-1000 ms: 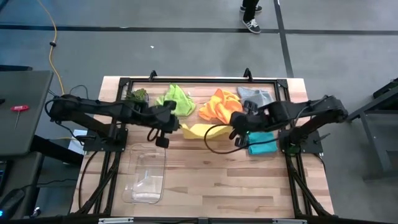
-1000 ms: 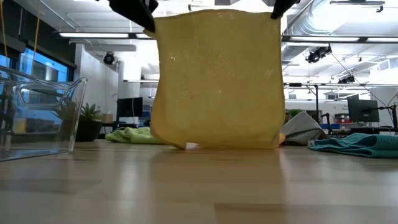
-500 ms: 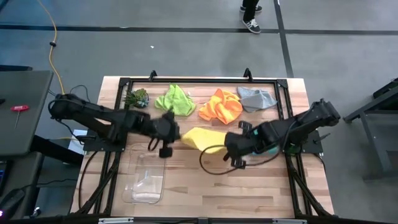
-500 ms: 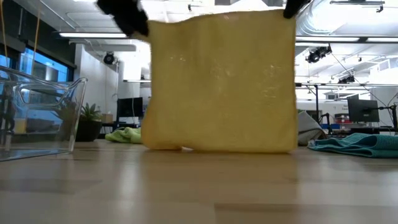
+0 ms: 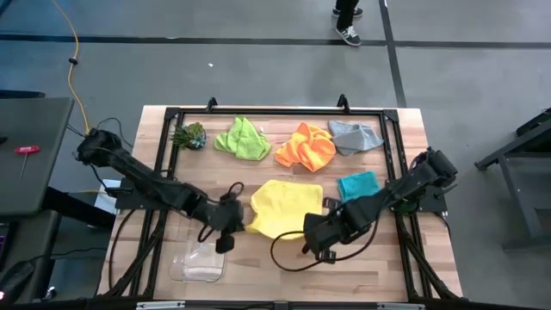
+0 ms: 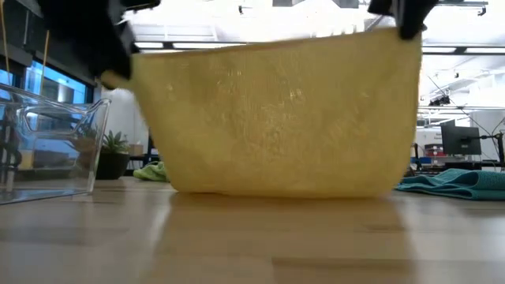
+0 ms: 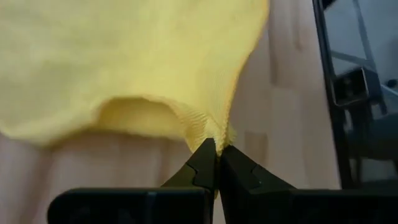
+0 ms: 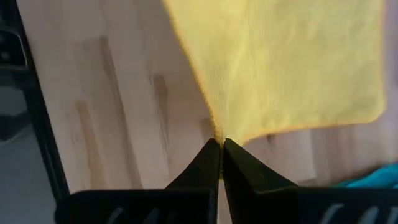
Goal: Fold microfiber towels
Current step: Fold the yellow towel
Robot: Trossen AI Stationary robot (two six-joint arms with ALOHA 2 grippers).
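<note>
While both arms reach low across the middle of the high view, the left hand (image 5: 234,226) sits clamped on one near corner of the yellow towel (image 5: 282,207) and the right hand (image 5: 312,234) is clamped on the other near corner; both wrist views show fingers pinched together on yellow cloth. Towel is spread mid-table (image 5: 379,267), far edge down on the wood, near edge lifted; low view shows it hanging as a wide sheet. Lime green towel (image 5: 243,138), orange towel (image 5: 306,146), grey towel (image 5: 355,135) are bunched along the top of the table. Teal towel (image 5: 357,185) lies right of the yellow one. Clear bin (image 5: 200,258) at lower left, small plant (image 5: 189,135) upper left
</note>
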